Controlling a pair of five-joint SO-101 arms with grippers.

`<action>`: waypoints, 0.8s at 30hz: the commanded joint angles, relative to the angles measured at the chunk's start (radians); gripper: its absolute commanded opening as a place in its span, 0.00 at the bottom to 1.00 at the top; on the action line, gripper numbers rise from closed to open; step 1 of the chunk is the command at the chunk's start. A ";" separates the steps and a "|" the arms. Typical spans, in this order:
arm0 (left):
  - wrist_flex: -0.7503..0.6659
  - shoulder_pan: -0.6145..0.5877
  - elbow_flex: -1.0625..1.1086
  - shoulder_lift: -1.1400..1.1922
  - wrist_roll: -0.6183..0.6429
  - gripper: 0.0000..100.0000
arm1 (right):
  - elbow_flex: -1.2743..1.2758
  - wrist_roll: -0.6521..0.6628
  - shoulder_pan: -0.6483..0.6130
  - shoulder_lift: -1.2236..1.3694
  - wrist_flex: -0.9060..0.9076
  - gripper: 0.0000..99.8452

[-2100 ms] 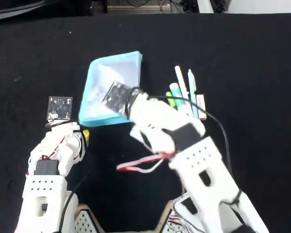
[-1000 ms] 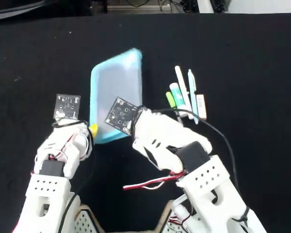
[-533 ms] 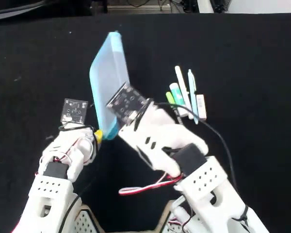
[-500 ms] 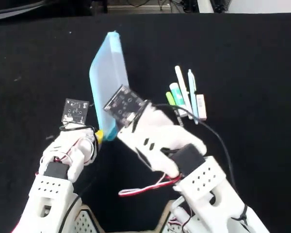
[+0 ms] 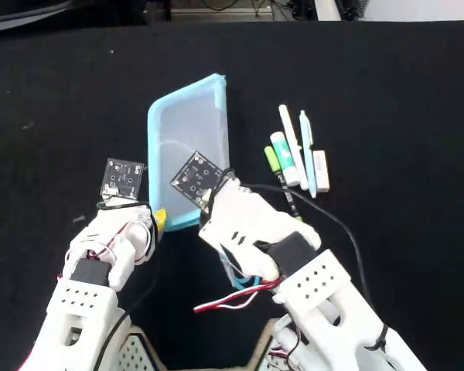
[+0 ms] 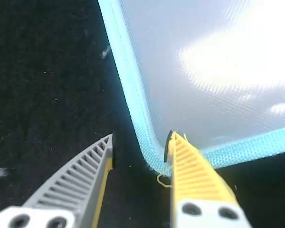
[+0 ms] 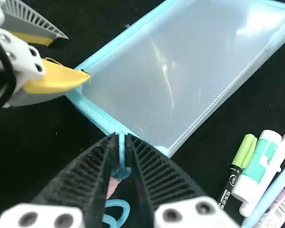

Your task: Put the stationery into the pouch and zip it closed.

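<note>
The light blue translucent pouch is tilted, its right side held up off the black table. My right gripper is shut on the pouch's near edge, and a blue cord loop hangs between its black fingers. In the high view the right gripper sits at that near edge. My left gripper stands open around the pouch's near left corner, its yellow finger touching it. From above, the left gripper is at that corner. The stationery, pens and markers, lies in a row right of the pouch.
The markers and pens lie close to my right arm's side. My left gripper also shows in the right wrist view, across the pouch corner. Open black table surrounds everything; the far edge borders cluttered floor.
Half a second ago the pouch stood tilted up on its edge; it is now less steep but still tilted. Both grippers have stayed at its near edge, shifting slightly.
</note>
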 commanded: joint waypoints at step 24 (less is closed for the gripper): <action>-0.018 -0.084 -0.021 -0.015 -0.011 0.19 | 0.168 -0.445 0.080 -0.035 0.084 0.16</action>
